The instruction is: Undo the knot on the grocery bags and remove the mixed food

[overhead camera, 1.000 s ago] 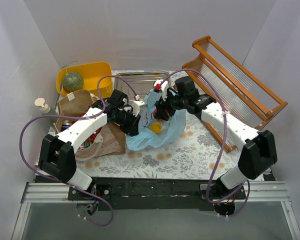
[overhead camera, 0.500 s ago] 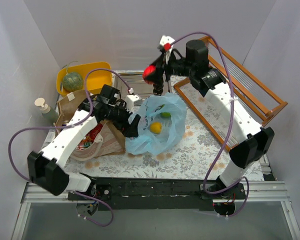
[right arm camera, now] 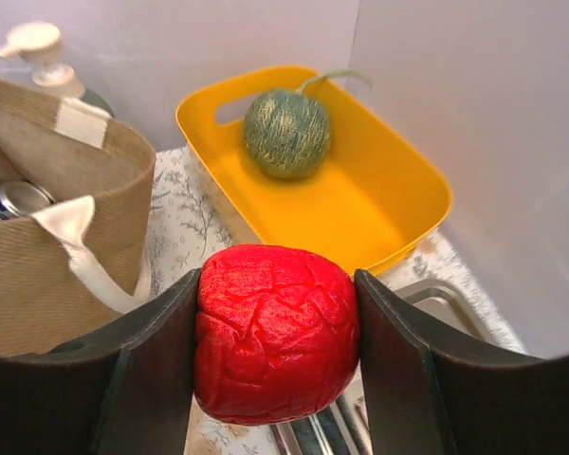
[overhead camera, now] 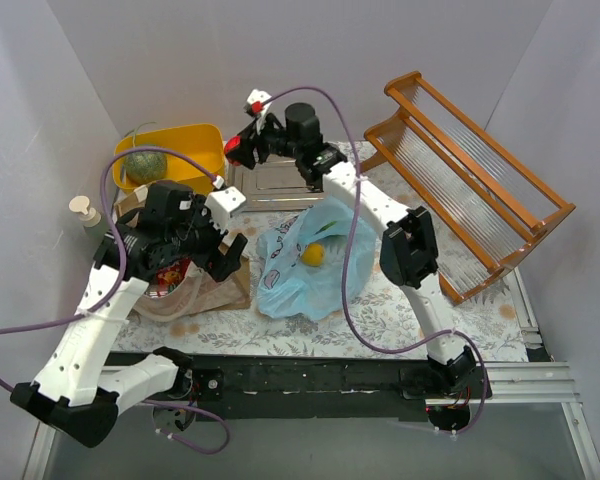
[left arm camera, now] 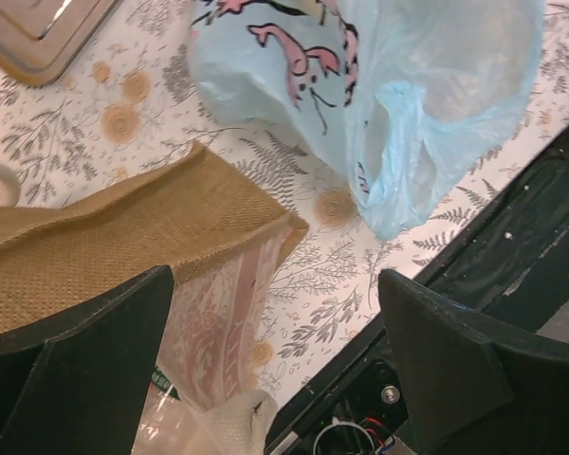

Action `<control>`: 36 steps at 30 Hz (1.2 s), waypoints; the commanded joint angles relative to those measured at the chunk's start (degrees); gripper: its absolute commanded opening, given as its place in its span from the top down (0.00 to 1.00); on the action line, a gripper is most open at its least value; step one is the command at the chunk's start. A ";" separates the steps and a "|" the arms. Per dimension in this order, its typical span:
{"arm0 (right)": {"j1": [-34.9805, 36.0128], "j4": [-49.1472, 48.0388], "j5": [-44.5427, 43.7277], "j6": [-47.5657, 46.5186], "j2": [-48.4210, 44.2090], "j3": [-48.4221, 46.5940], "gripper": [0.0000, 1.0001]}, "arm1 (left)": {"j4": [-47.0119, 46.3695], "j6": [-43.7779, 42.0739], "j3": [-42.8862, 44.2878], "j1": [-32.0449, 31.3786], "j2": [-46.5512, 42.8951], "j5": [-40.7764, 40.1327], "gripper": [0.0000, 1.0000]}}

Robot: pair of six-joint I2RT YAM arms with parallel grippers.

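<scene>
Likely light and squashy, the wrinkled red round item [right arm camera: 275, 327] sat pinched across its middle in the half-closed right gripper [right arm camera: 277, 379] near the far-left yellow tub [right arm camera: 398, 190], while the left gripper [left arm camera: 275, 284] gaped empty above the brown bag [left arm camera: 123, 237].

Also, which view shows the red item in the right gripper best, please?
The right wrist view: the red item looms large, clamped in the right gripper. The top view shows only a small red blob; the left wrist view misses it.
</scene>
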State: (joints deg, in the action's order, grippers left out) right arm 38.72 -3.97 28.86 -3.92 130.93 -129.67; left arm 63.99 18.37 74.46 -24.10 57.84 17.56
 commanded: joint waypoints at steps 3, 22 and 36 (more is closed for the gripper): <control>3.29 -17.21 -6.80 2.43 6.60 -3.74 0.75 | 2.28 0.96 9.03 2.91 0.43 -8.15 0.12; 7.69 -35.66 -23.15 -2.92 28.14 -15.53 0.99 | 12.13 4.39 22.58 9.59 -1.68 -19.24 0.10; 7.43 -38.04 -25.08 -2.32 23.16 -10.45 0.99 | 10.37 5.79 17.92 10.30 -2.12 -15.98 0.09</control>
State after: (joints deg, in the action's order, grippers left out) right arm 46.52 -37.06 5.78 -5.98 161.32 -142.82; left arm 75.33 23.00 94.21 -14.24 56.25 -0.56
